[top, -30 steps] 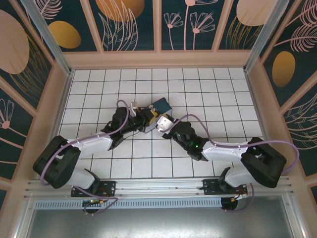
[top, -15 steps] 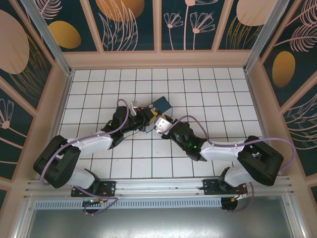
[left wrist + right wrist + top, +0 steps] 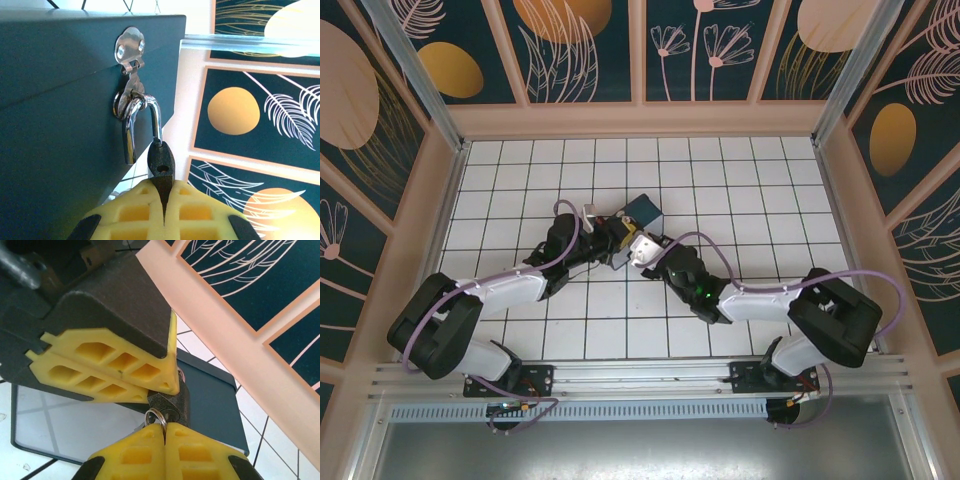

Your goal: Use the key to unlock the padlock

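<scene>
**Entry: padlock (image 3: pixel 161 161).** Small and dark-bodied, with a thin silvery shackle (image 3: pixel 143 125).

**Location:** mid-worktop (image 3: pixel 750 180), hung through the metal hasp (image 3: pixel 129 46) on the near side of a dark blue box (image 3: pixel 643 211).

**Shackle:** one leg seated in the body, the other ending free just beside it (already sprung, or merely the angle: cannot tell).

**Left gripper (image 3: pixel 163 192):** jaws closed on the padlock body, holding it out from the box wall.

**Right gripper (image 3: pixel 165 436):** jaws closed, reaching in from the right and meeting the padlock head-on.

**Key (image 3: pixel 156 416):** pinched at the very tips of the right pads, touching the padlock body. Only a small silvery ring end on show. Blade hidden (inside the keyhole or short of it: cannot tell).

**Hazards, as judged from here:**
- Loss of the key on turning, from so shallow a pinch.
- Rotation of the padlock body within the left pads, wasting the turn.
- Bending or jamming of a thin key, from any misalignment with the keyway.
- Dragging or tipping of the box through the hasp (no visible anchoring to the worktop).
- Contact between the two sets of yellow pads, already very close together.
</scene>
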{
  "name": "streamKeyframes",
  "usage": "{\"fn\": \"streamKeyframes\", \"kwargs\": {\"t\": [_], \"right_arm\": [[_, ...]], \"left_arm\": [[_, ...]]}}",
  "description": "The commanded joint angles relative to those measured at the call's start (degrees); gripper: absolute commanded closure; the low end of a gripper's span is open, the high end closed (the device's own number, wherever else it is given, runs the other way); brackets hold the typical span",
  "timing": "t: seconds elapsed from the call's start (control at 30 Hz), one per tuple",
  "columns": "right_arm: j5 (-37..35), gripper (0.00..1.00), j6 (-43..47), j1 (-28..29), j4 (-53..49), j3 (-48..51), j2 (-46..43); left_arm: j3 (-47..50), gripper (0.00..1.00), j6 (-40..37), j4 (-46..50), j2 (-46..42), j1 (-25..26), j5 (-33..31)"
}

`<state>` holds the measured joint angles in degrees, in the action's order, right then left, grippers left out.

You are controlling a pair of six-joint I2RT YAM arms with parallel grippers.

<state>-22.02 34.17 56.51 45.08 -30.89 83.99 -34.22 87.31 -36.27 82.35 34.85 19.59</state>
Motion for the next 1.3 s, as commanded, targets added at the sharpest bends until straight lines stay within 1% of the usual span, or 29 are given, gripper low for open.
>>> {"fn": "streamKeyframes", "kwargs": {"t": [0.0, 0.13, 0.2, 0.3, 0.4, 0.5, 0.63, 0.77, 0.83, 0.87, 0.93, 1.07, 1.17, 1.2, 1.27], "right_arm": [[-8.8, 1.00, -13.8, 0.1, 0.0, -3.6, 1.8], [-11.6, 1.00, -32.1, 1.2, -1.7, -5.8, 2.4], [-11.7, 1.00, -37.3, 1.7, -3.6, -7.4, 3.2], [-9.2, 1.00, -45.3, 1.7, -6.4, -8.8, 3.0], [-3.9, 1.00, -53.7, 0.1, -7.4, -8.1, 1.2], [2.8, 1.00, -62.3, -3.4, -7.6, -6.6, -1.1], [12.7, 1.00, -73.2, -7.0, -4.6, -4.4, -3.3], [20.0, 1.00, -83.3, -9.5, -0.2, -2.6, -2.8], [20.9, 1.00, -85.6, -10.0, 1.7, -2.1, -2.3], [22.6, 1.00, -86.6, -10.0, 2.7, -1.9, -2.1], [23.1, 1.00, -87.0, -10.0, 3.9, -1.7, -2.1], [21.6, 1.00, -84.8, -10.1, -2.3, -2.6, -3.1], [19.6, 1.00, -83.1, -10.8, -7.3, -2.8, -3.9], [19.3, 1.00, -82.7, -11.2, -8.8, -2.9, -4.0], [19.4, 0.96, -82.0, -11.7, -11.9, -3.8, -3.7]], "left_arm": [[-1.5, 1.00, 1.1, -8.0, -1.1, 0.6, 2.4], [-1.0, 1.00, 1.4, -8.3, -0.8, 0.6, 1.7], [-1.0, 1.00, 1.6, -8.6, -0.6, 0.6, 2.0], [-0.9, 1.00, 1.4, -8.4, -0.9, 0.6, 2.0], [-0.4, 1.00, 1.1, -8.1, -1.7, 0.6, 1.7], [0.0, 1.00, 0.8, -8.0, -2.4, 0.6, 1.6], [0.9, 1.00, 1.1, -8.7, -2.7, 0.5, 1.1], [1.0, 1.00, 1.0, -8.8, -3.1, 0.5, 0.7], [1.2, 1.00, 0.8, -8.2, -3.5, 0.5, 0.4], [1.4, 1.00, 0.8, -8.1, -3.6, 0.5, 0.4], [1.8, 1.00, 0.8, -7.8, -3.9, 0.5, 0.1], [3.2, 1.00, 0.7, -7.0, -5.2, -0.9, -0.2], [2.9, 1.00, -2.6, -1.8, -7.6, -3.4, -0.3], [2.2, 0.97, -4.7, 1.3, -8.6, -4.5, -0.7], [-0.1, 0.85, -9.3, 7.8, -10.2, -6.2, -1.0]]}}
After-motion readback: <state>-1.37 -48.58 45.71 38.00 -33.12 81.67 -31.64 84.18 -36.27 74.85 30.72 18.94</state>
